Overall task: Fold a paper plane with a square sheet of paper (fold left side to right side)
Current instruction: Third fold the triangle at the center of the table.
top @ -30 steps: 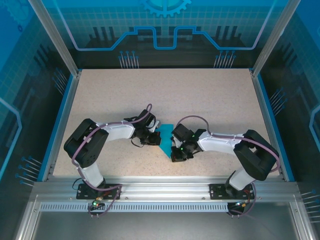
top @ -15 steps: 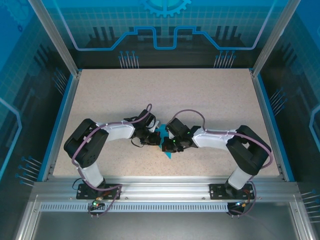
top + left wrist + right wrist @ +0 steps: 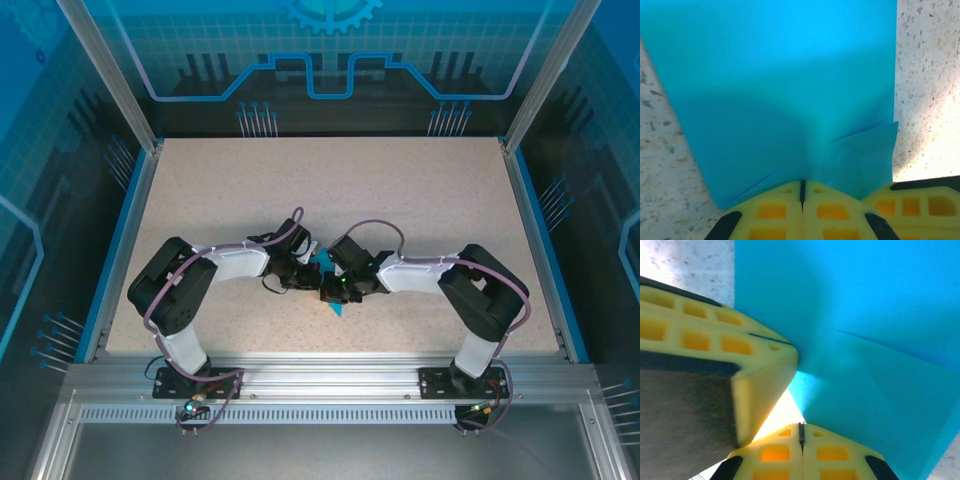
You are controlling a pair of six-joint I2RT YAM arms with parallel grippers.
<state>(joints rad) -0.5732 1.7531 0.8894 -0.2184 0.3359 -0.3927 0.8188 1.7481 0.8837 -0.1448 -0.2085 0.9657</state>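
Speckled beige tabletop (image 3: 420, 200) carries the part-folded teal-blue square sheet of paper (image 3: 780, 75) at its middle, between both arms. The right gripper (image 3: 801, 432) has slid left across it to meet the left gripper (image 3: 802, 187). Both pincers are pressed together, probably setting a crease, and I can read no writing.
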